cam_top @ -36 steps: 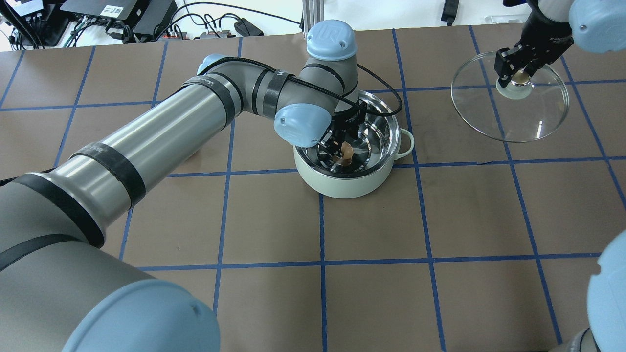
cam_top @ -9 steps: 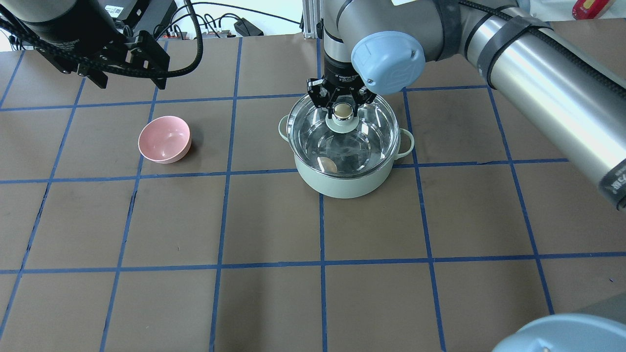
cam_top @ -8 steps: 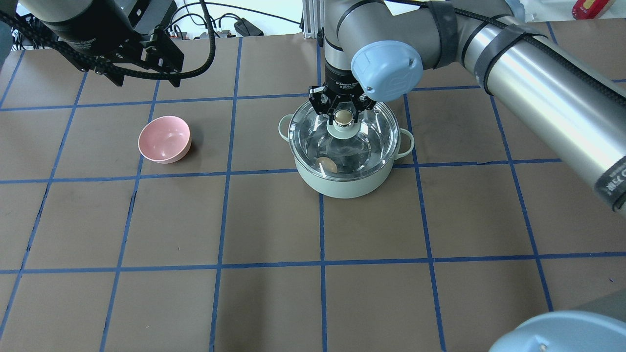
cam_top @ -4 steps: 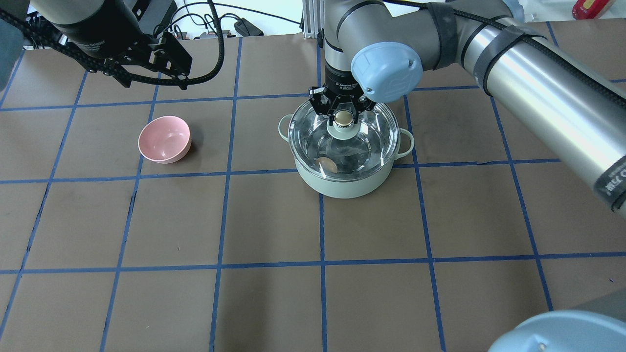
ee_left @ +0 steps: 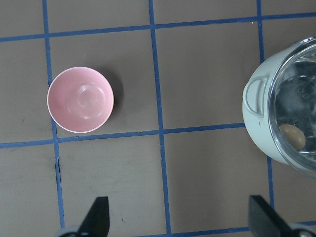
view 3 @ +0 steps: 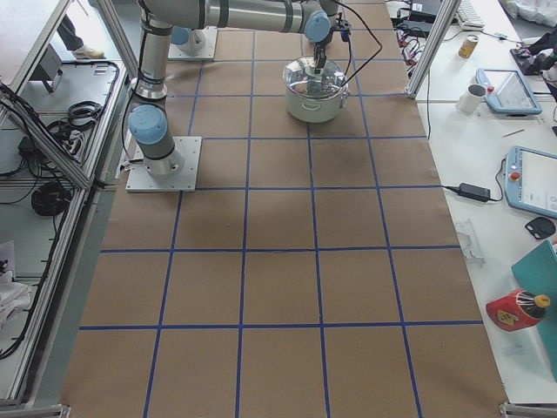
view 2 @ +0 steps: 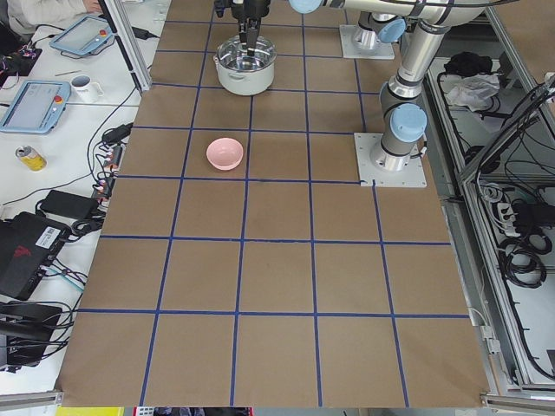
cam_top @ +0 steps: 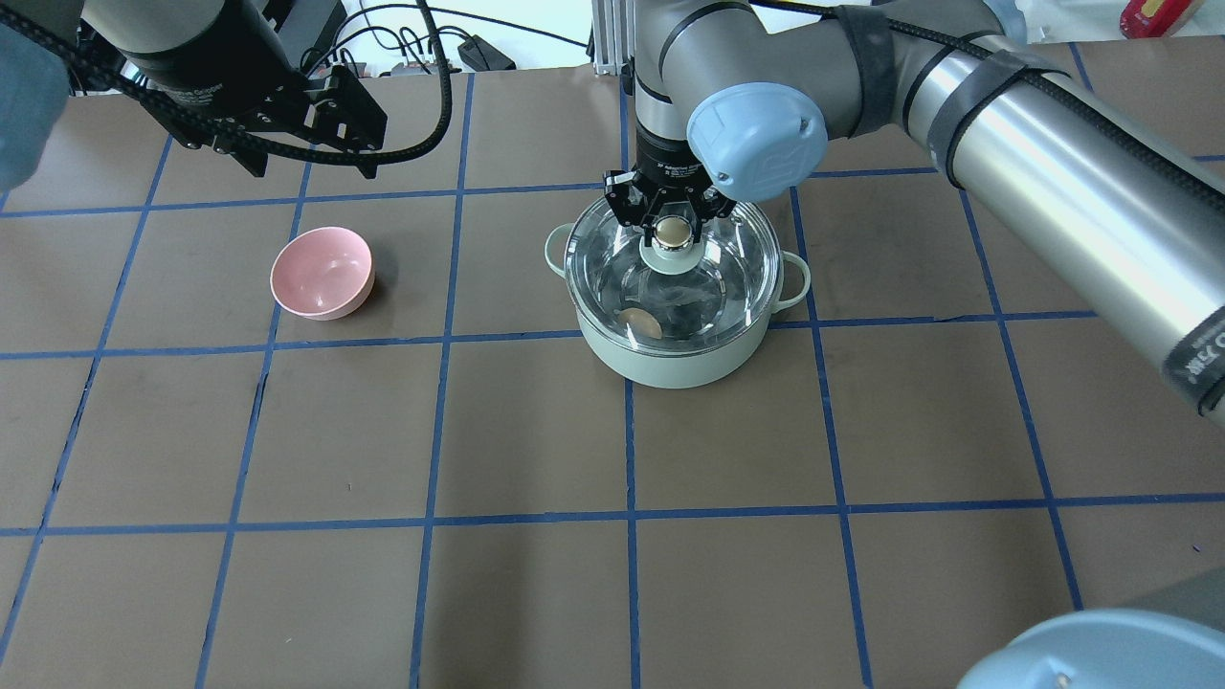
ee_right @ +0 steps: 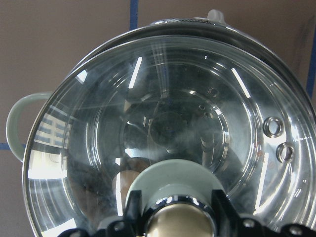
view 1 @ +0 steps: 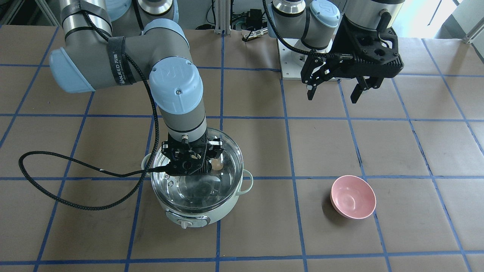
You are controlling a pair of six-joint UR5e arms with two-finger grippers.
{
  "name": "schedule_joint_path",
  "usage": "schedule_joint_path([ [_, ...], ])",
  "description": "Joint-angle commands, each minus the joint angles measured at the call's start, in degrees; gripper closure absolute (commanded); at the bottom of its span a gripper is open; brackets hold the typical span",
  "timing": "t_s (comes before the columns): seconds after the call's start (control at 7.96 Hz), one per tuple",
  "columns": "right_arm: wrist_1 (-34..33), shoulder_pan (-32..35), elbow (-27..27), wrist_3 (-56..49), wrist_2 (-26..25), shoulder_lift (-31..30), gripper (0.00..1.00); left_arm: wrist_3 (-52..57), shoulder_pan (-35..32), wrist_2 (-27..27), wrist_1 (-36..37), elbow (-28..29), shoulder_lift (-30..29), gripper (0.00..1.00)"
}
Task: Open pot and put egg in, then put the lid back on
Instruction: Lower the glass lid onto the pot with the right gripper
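Pot (cam_top: 670, 368) first: where does it stand?
— Mid-table (cam_top: 536, 431), upright, well apart from the pink bowl (cam_top: 322, 273) on the robot's left.

And the egg (cam_top: 639, 322)?
— Inside the pot. It lies on the steel bottom, close to the wall on the robot's near side, and shows through the glass.

So the lid (cam_top: 732, 263) is on?
— It covers the pot and looks level. The right arm (cam_top: 957, 96) hides the far edge, so I would not swear it sits true all round.

What has hold of it?
— The right gripper (cam_top: 673, 228). It points straight down with its jaws drawn in on the lid's knob (ee_right: 180, 222), one on either side. In the wrist view they seem to touch it.

And the left gripper (view 1: 332, 97)?
— High above the table's left part, jaws spread wide, nothing between them. Its camera looks down on the bowl and one edge of the pot.
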Motion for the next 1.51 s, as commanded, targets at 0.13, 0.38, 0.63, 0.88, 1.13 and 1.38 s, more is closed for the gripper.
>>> schedule_joint_path([
  [0.13, 0.05, -0.52, 0.28, -0.09, 0.13, -0.37, 1.00, -5.86, -0.04, 0.02, 0.04, -0.03, -0.35, 0.00],
  [0.38, -0.04, -0.52, 0.81, 0.09, 0.13, -0.37, 1.00, -6.04, -0.04, -0.33, 0.04, -0.03, -0.43, 0.00],
  [0.63, -0.56, -0.52, 0.81, -0.87, 0.56, -0.20, 1.00, -5.78, -0.04, -0.33, 0.04, -0.03, -0.35, 0.00],
  [0.88, -1.36, -0.52, 0.81, -1.23, 0.66, -0.02, 1.00, -5.87, -0.04, -0.33, 0.04, -0.03, -0.35, 0.00],
  [1.13, -2.23, -0.52, 0.81, -1.66, 0.66, -0.11, 1.00, -6.04, -0.04, -0.24, 0.04, -0.12, -0.35, 0.00],
  [1.38, -3.72, -0.52, 0.81, -3.33, 0.66, -0.28, 1.00, -5.96, -0.04, -0.33, 0.13, -0.12, -0.43, 0.00],
])
